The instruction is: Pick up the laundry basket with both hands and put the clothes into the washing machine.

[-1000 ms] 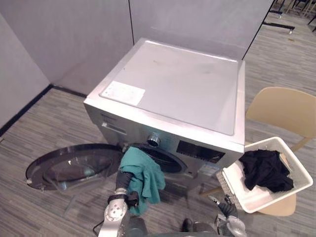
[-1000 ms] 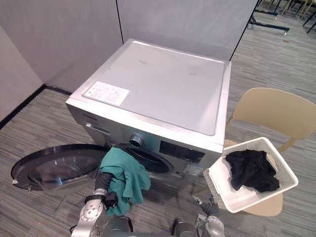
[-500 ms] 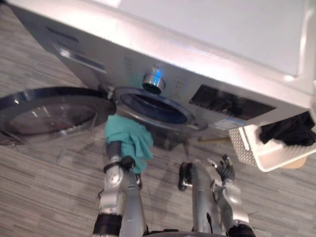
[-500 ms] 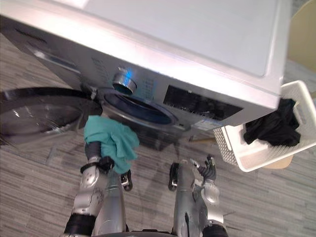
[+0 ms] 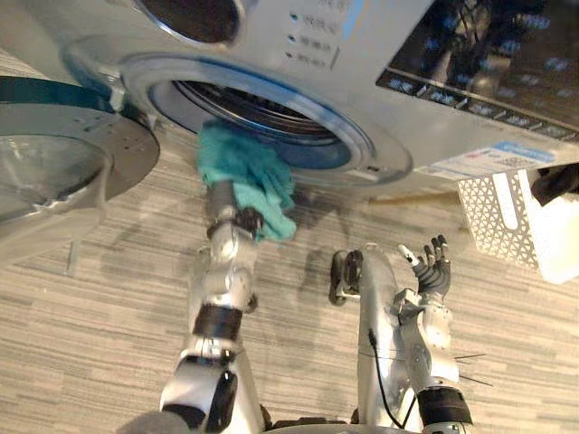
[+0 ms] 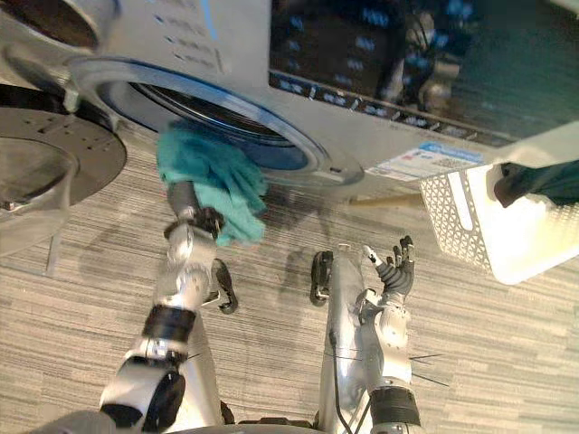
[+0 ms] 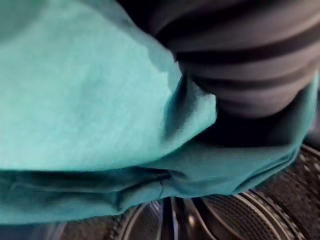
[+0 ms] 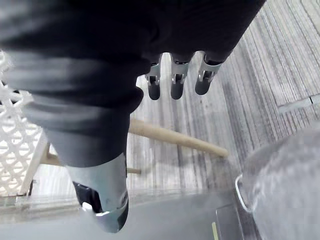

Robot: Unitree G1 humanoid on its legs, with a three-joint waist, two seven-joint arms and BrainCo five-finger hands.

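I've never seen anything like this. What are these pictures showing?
It's a humanoid robot doing laundry. Two pictures look down from its head; the other two come from cameras on its wrists. The washing machine stands with its round door swung open. A teal cloth is bunched over the left hand at the mouth of the drum. The right hand is open and empty, above the floor. A white basket holding a dark garment sits to the robot's right.

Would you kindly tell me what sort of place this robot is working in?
Probably a laundry area: a front-loading washing machine with its door open, a white laundry basket beside it, grey plank flooring.
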